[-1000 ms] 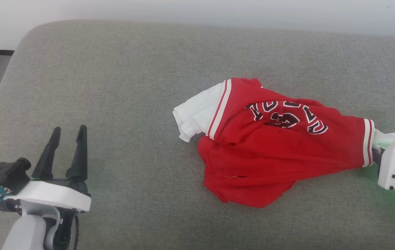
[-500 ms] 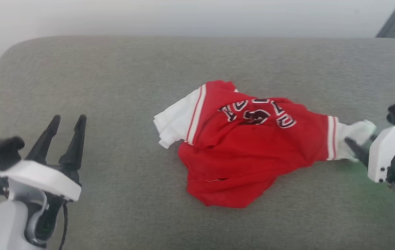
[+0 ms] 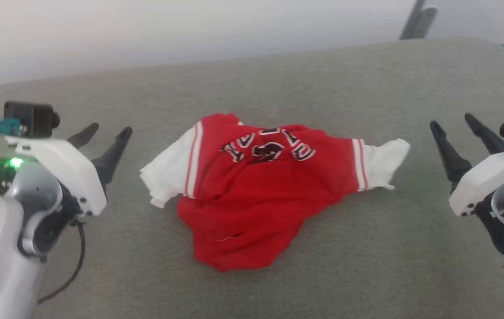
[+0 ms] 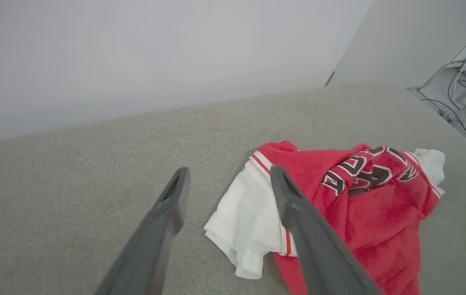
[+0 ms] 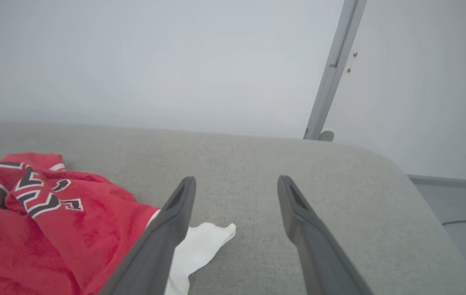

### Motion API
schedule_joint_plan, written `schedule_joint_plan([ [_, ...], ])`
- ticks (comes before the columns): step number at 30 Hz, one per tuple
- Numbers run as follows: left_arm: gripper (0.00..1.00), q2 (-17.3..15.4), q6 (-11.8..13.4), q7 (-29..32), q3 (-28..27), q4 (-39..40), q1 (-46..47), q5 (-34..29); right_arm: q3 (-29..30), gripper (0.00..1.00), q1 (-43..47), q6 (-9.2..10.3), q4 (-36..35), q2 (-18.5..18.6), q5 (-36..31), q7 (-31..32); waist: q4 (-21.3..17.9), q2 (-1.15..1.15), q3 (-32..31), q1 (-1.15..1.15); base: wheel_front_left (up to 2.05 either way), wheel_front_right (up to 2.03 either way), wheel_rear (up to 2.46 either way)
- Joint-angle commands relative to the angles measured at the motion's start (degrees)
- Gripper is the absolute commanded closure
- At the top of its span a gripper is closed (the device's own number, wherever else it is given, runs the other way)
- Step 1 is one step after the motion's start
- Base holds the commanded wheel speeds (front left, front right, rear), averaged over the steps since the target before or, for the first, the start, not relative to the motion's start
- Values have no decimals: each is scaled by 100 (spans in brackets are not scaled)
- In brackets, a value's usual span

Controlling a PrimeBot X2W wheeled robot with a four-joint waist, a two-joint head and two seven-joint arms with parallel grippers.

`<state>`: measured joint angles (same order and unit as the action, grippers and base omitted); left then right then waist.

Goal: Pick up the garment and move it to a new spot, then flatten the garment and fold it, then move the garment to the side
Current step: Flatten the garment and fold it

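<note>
The garment point(image 3: 252, 195), a small red jersey with white sleeves and dark lettering, lies crumpled in the middle of the grey cushion point(image 3: 278, 79). Both sleeves stick out to its sides. My left gripper point(image 3: 109, 130) is open to the left of the garment, clear of its white sleeve point(image 4: 245, 221). Off to the right, my right gripper point(image 3: 451, 119) is open too, a short way from the other sleeve point(image 5: 200, 246). In the left wrist view the left gripper point(image 4: 228, 173) holds nothing. The right gripper point(image 5: 237, 182) is likewise bare in the right wrist view.
The grey cushion's rounded right corner point(image 5: 401, 172) drops to a grey floor with a cable. A slanted grey post point(image 5: 331, 69) stands against the white wall behind. Desk legs and cables point(image 4: 462, 102) show far right in the left wrist view.
My right gripper has opened, let go of the white sleeve and drawn back to the right. The head camera has turned, shifting the whole scene. The left gripper sits higher in view, still open.
</note>
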<state>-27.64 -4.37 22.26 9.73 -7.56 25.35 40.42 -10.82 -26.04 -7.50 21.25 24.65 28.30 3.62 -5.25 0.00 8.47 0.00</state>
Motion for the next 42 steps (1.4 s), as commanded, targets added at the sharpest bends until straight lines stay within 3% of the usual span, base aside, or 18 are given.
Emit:
schedule_joint_plan([
  [1, 0, -57, 86, 367, 72, -155, 286, 115, 249, 0, 133, 2, -213, -231, -355, -342, -290, 0, 39, 0, 0, 0, 0],
  [8, 0, -218, 326, 1462, 339, -699, 856, 61, 968, 0, 394, 1, -691, -996, -1182, -956, -700, 0, 232, 0, 0, 0, 0],
  [14, 0, -369, 641, 2476, 648, -1284, 1181, -76, 1165, 0, 578, 2, -969, -1516, -1525, -1027, -989, 0, 470, 0, 0, 0, 0],
  [19, 0, -424, 865, 3031, 849, -1788, 1323, -211, 1229, 0, 588, 2, -1078, -1702, -1600, -1016, -1136, 0, 667, 0, 0, 0, 0],
  [27, 0, -334, 914, 3093, 931, -2574, 1437, -206, 1236, 0, 452, 2, -1104, -1760, -1550, -1021, -1222, 0, 965, 0, 0, 0, 0],
  [28, 21, -295, 874, 3141, 949, -2688, 1433, -165, 1241, 0, 446, 2, -1110, -1761, -1554, -1031, -1221, 0, 989, 0, 0, 0, 0],
  [29, 100, -254, 838, 3183, 959, -2777, 1425, -119, 1248, 0, 439, 2, -1110, -1763, -1557, -1033, -1217, 0, 1006, 0, 0, 0, 0],
  [36, 100, -186, 733, 3006, 881, -3013, 1624, 26, 1359, 0, 422, 2, -1157, -1724, -1599, -1077, -1090, 0, 1015, 0, 0, 0, 0],
  [42, 100, -436, 709, 2655, 649, -2857, 1732, 63, 1528, 0, 536, 1, -1303, -1682, -1660, -1106, -828, 0, 874, 0, 0, 0, 0],
])
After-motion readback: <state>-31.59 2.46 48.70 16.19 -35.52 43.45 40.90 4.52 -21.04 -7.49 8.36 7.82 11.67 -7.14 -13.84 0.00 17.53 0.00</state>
